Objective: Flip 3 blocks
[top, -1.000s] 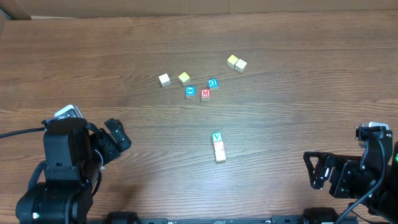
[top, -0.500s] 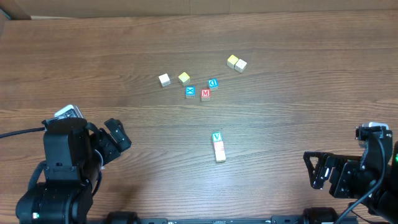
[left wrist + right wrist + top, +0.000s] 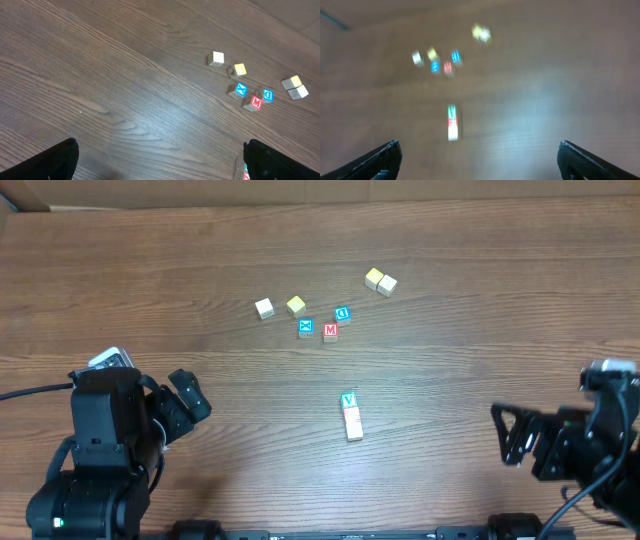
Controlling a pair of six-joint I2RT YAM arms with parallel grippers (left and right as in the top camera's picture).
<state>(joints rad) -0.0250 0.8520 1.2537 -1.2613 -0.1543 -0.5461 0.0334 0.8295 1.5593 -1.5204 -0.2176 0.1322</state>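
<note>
Brown wood-grain table (image 3: 480, 300) fills the scene, its grain running crosswise. A pale strip of background (image 3: 300, 190) shows beyond its far edge. All positions below are taken from the red M cube (image 3: 330, 331).

Nearest the robot, well to the near left of the M cube, the left gripper (image 3: 180, 415) hangs over bare wood. Its fingers are spread wide with nothing between them. Well to the near right, the right gripper (image 3: 508, 437) is likewise spread wide and holds nothing. The right wrist view is blurred.

The three blocks of the task lie in a touching row on the near side of the M cube, slightly to its right.
- The pale block (image 3: 354, 432) lies farthest from the M cube.
- The red-marked block (image 3: 351, 416) is in the middle, its letter too small to read.
- The green V block (image 3: 348, 400) lies closest to the M cube, yet apart from it.

A blue X cube (image 3: 305, 327) sits just left of the M cube, and a blue D cube (image 3: 342, 313) sits just beyond it to the right. Farther left stand a yellow cube (image 3: 296, 305) and a cream cube (image 3: 264, 308). Beyond and to the right, a yellow-topped cube (image 3: 374, 277) touches a cream-topped cube (image 3: 387, 284).
</note>
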